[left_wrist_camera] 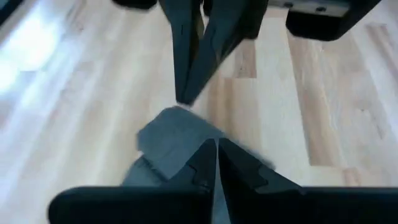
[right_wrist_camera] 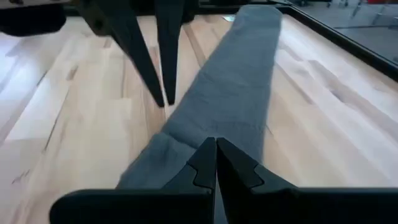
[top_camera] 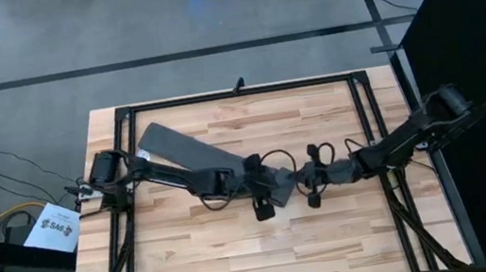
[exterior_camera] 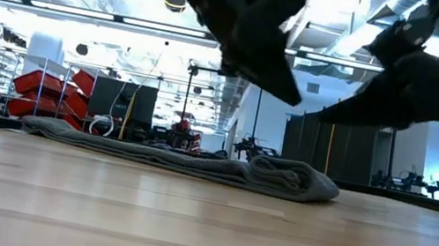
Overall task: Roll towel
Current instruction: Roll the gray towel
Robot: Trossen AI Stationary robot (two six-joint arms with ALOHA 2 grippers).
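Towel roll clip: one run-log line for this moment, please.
towel: long folded strip, near end rolled | left hand: shut, over rolled end | right hand: shut, facing it | both off table

One towel point(top_camera: 178, 148), two arms

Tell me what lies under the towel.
The towel lies flat on the wooden table, its near end rolled into a small bundle. Only bare wood shows around it. Whatever sits beneath the cloth or inside the roll is covered.
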